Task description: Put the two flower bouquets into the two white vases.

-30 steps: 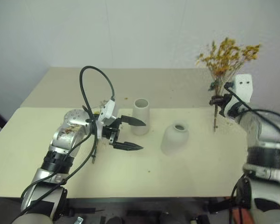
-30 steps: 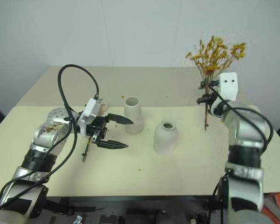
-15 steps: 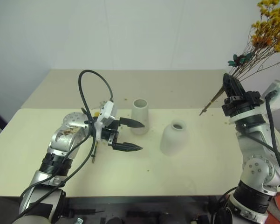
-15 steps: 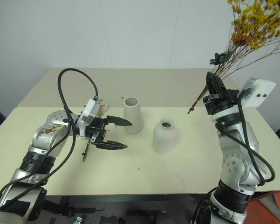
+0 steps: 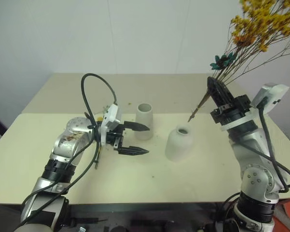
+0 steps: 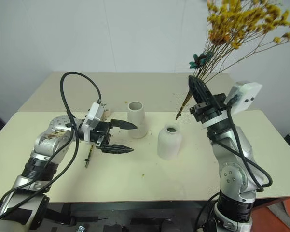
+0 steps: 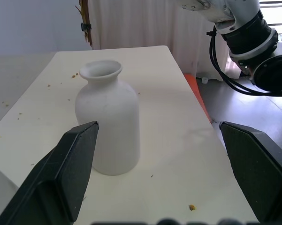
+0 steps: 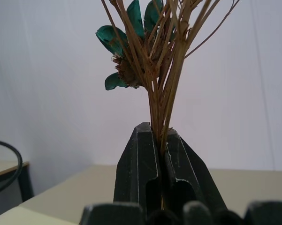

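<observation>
Right claw [image 5: 217, 89], clamped on the bushy dried yellow-orange bouquet [image 5: 260, 24], has swung left; stem ends now hang above the squat bell-shaped white ceramic vase [image 5: 179, 143]. Left claw [image 5: 141, 139] wide, empty

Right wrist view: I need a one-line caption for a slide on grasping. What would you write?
Right gripper shut on the thin brown stems of the yellow flower bouquet, teal leaves beside them.

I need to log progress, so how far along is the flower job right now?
No vase is filled yet. The right gripper holds the yellow bouquet, stem tips above the squat vase. Left: the sprig on the table by the open left gripper, and the tall vase.
</observation>
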